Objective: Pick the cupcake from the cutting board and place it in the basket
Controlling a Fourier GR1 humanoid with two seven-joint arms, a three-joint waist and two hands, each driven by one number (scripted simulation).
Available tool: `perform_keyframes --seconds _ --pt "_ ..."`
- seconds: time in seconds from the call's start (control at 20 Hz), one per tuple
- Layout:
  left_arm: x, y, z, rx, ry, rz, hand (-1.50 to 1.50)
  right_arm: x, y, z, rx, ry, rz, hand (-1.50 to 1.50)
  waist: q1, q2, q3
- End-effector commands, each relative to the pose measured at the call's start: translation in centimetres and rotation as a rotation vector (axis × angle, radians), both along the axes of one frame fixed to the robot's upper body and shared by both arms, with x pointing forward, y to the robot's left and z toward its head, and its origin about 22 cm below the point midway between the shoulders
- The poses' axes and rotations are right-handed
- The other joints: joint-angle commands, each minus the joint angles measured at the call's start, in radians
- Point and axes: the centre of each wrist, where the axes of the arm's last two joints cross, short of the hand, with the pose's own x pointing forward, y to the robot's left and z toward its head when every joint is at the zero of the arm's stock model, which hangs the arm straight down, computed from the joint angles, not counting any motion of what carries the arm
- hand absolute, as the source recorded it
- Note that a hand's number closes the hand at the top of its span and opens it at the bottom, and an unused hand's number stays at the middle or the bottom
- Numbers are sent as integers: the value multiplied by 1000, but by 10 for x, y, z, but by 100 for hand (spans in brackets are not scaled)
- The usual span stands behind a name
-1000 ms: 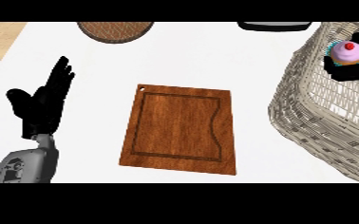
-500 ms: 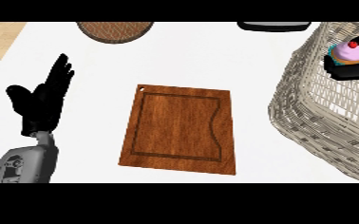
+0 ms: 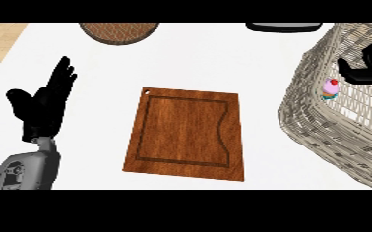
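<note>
Fingers of the right hand [image 3: 357,71], at the right edge, look spread just above the cupcake [image 3: 330,89], not pinching it. Cupcake sits inside the basket [image 3: 305,113], off the cutting board [image 3: 185,132]. Lift that hand straight up, clear of the rim. Left hand [image 3: 44,103] rests spread at left.

I can read no text, label, brand, number or sign anywhere here, not on the cutting board [image 3: 185,132], the basket [image 3: 320,123], or the counter [image 3: 218,59].
</note>
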Motion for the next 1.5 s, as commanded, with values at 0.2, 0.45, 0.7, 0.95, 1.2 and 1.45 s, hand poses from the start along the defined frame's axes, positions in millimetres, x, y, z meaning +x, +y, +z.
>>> perform_keyframes --seconds 0.2,0.45,0.7,0.95,1.2,1.45 --pt "2 -15 -3 -5 -6 4 0 -3 -12 -12 14 124 -127 150 4 12 11" --pt "2 -1 9 -11 4 7 0 0 -11 -15 61 98 -187 -150 8 11 12" --pt "-2 10 -14 -2 11 13 0 2 -5 -4 285 -49 -131 -150 -10 10 11" --pt "-3 5 0 6 3 15 0 3 -10 5 475 -174 -158 -150 -5 8 12" --pt "4 6 -6 4 7 18 0 -10 -45 42 699 -261 -254 -150 -22 7 11" --pt "-3 12 -17 -10 -1 11 0 -39 -82 56 856 -320 -336 -150 -23 7 10"
